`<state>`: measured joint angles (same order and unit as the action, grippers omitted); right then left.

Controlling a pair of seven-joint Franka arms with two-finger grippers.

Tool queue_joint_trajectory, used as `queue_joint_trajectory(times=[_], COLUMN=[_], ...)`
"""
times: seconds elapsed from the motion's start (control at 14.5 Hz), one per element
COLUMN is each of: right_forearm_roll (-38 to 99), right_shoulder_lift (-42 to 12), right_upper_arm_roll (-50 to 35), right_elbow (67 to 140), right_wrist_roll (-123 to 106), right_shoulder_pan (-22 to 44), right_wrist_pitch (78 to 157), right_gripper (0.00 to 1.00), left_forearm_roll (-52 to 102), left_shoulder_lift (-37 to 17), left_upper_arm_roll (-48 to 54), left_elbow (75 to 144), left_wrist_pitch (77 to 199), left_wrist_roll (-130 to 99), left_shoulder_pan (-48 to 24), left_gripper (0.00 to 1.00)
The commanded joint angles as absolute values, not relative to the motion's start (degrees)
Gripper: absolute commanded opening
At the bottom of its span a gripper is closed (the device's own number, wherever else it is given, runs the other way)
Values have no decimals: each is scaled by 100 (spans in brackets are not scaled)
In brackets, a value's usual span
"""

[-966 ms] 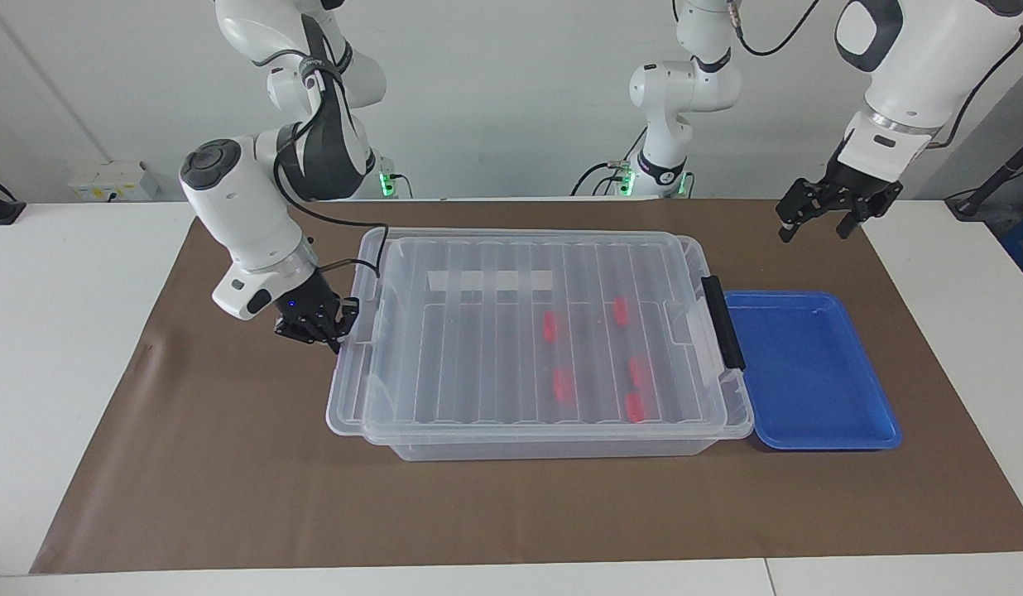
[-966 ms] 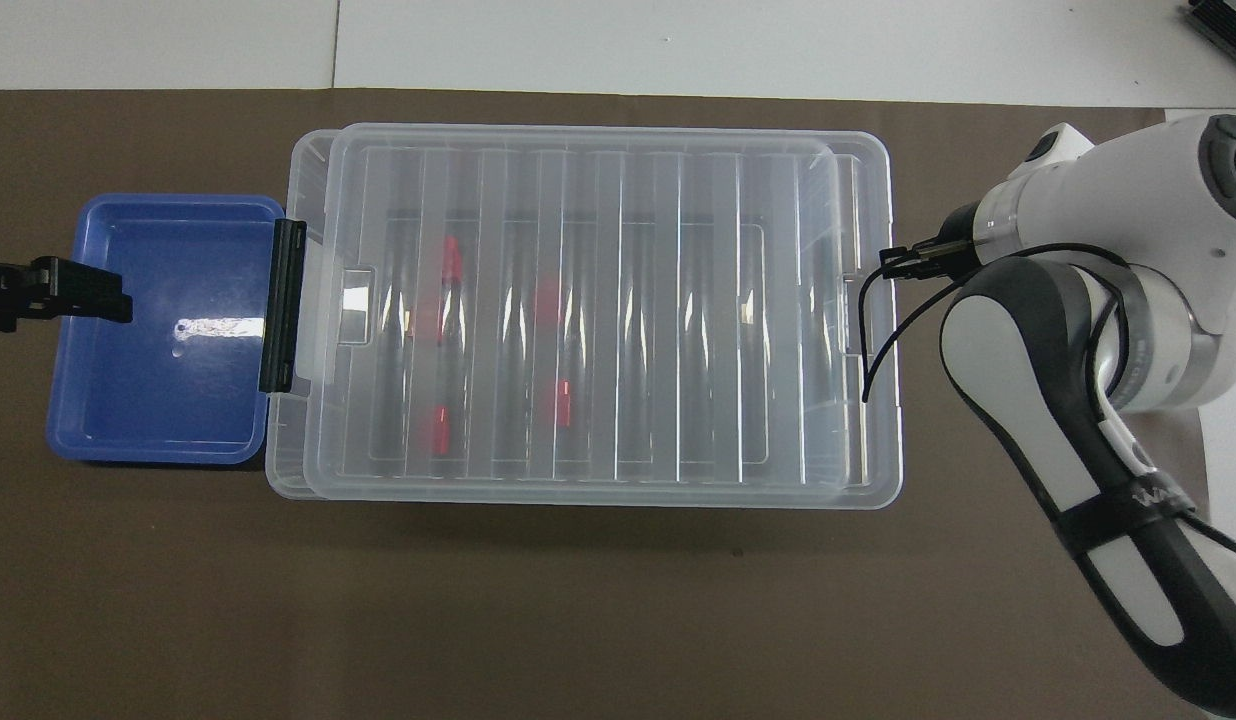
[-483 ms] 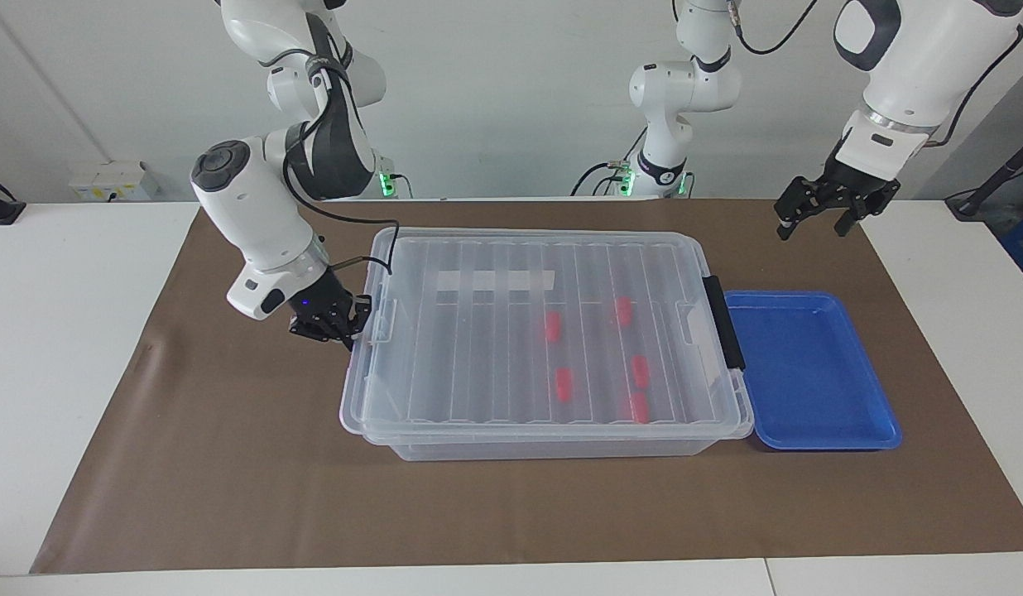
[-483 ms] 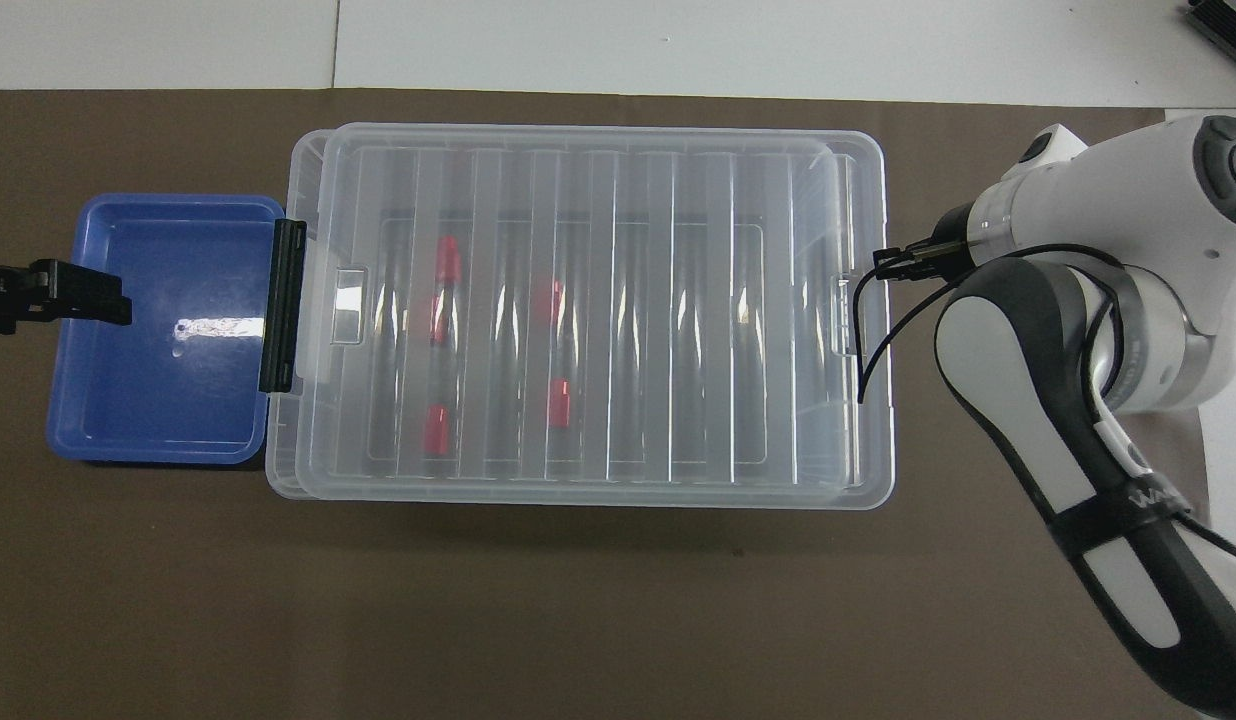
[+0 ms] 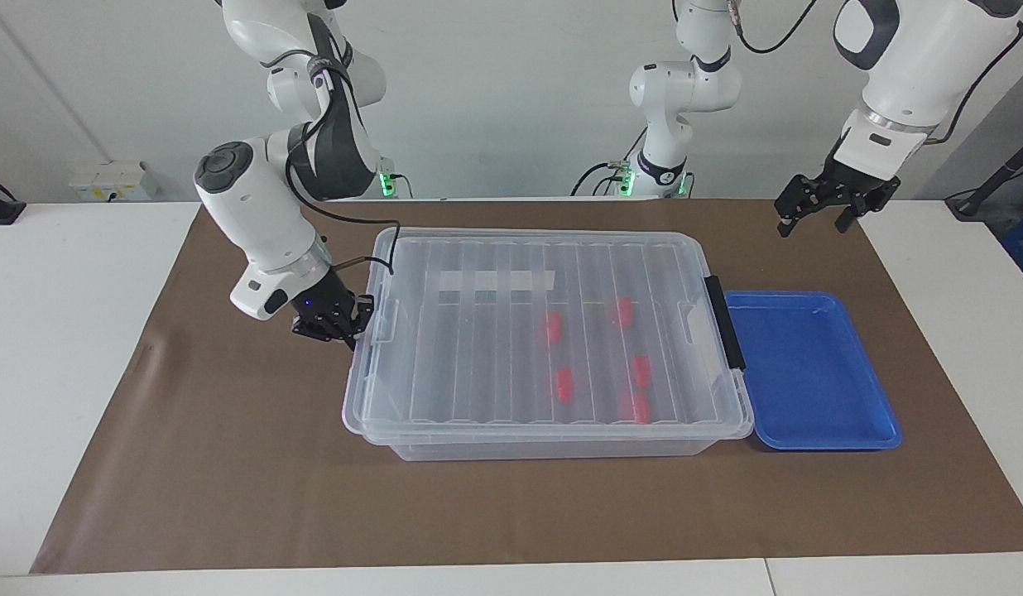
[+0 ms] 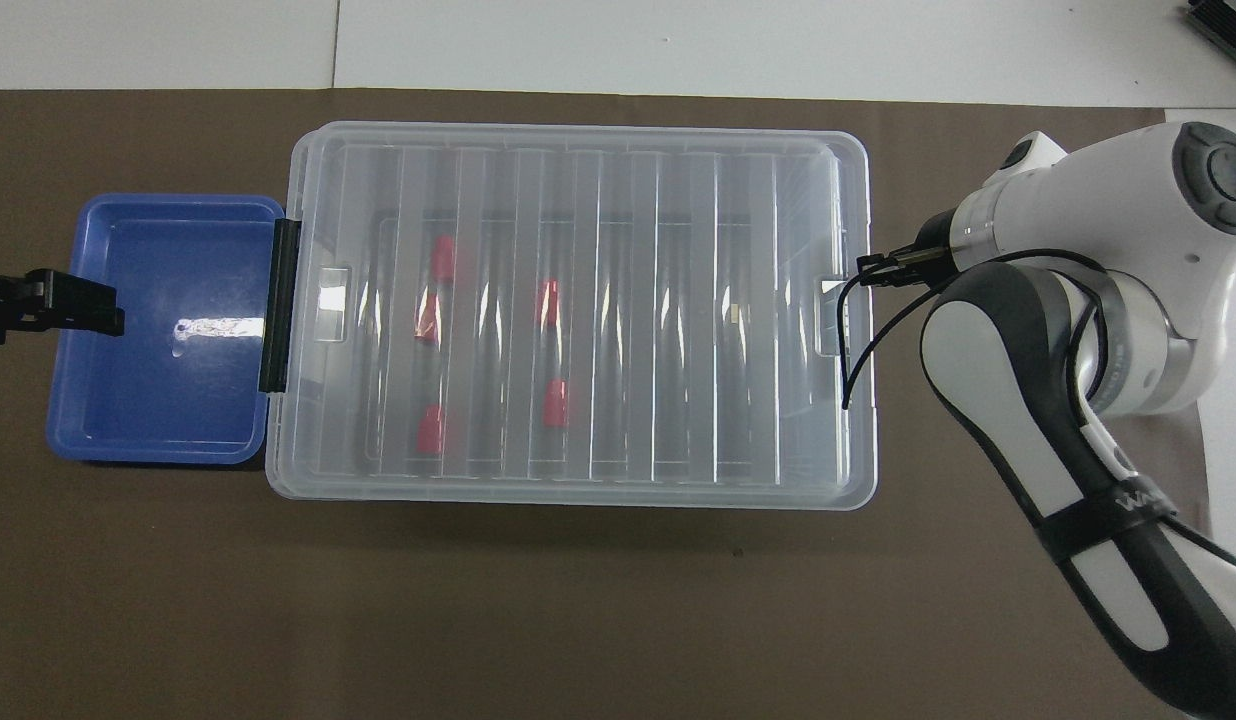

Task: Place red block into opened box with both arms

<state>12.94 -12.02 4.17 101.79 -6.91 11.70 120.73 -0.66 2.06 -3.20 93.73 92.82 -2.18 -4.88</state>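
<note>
The box (image 5: pixel 545 339) sits mid-table on the brown mat (image 5: pixel 230 463), its ribbed lid (image 6: pixel 578 300) lying squarely on top. Five red blocks show through it, all inside toward the left arm's end; one red block (image 5: pixel 552 326) lies closest to the box's middle. In the overhead view the ribs' glare smears these blocks, and the two farthest ones nearly merge. The facing view separates all five.

The right gripper (image 5: pixel 348 334) is down low at the box's end, fingertips pinched together right against the lid's edge tab. From above only a thin black tip shows there, the arm's white bulk covering the rest.

The left gripper (image 5: pixel 812 217) hangs raised over the mat, fingers spread apart, nothing in them. From above it seems to overlap the blue tray (image 5: pixel 809 372), which touches the box's black handle (image 5: pixel 723 321). The facing view shows it well clear, up in the air.
</note>
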Motion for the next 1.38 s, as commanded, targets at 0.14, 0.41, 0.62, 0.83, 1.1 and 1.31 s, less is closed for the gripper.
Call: queue_joint_trajectory(times=[0.14, 0.41, 0.62, 0.83, 1.1, 1.31], right_forearm_roll=[204, 114, 114, 114, 123, 132], right_shoulder_lift=[-1029, -573, -125, 52, 184, 264], right_upper_arm_roll=[422, 457, 466, 457, 536, 536], right_elbow=[10187, 10090, 10020, 9599, 9264, 9334], right_wrist_roll=[-659, -423, -71, 464, 694, 730], right_shoulder_pan=[1090, 924, 844, 765, 686, 580], right_wrist_pitch=[11919, 11252, 10567, 9592, 8817, 8850], right_gripper=[0, 100, 100, 100, 100, 100], left_forearm_roll=[-202, -202, -202, -202, -202, -202], left_shoulder_lift=[352, 352, 352, 352, 352, 352], left_upper_arm_roll=[-290, -281, -281, -281, -281, -281], left_elbow=[9492, 9492, 9492, 9492, 9492, 9492], left_wrist_pitch=[9246, 9308, 9308, 9308, 9316, 9334], left_wrist_roll=[-308, -456, -457, -457, -457, -475], left_shoulder_pan=[-492, -492, -492, -492, -492, -492], left_gripper=[100, 100, 100, 100, 100, 100])
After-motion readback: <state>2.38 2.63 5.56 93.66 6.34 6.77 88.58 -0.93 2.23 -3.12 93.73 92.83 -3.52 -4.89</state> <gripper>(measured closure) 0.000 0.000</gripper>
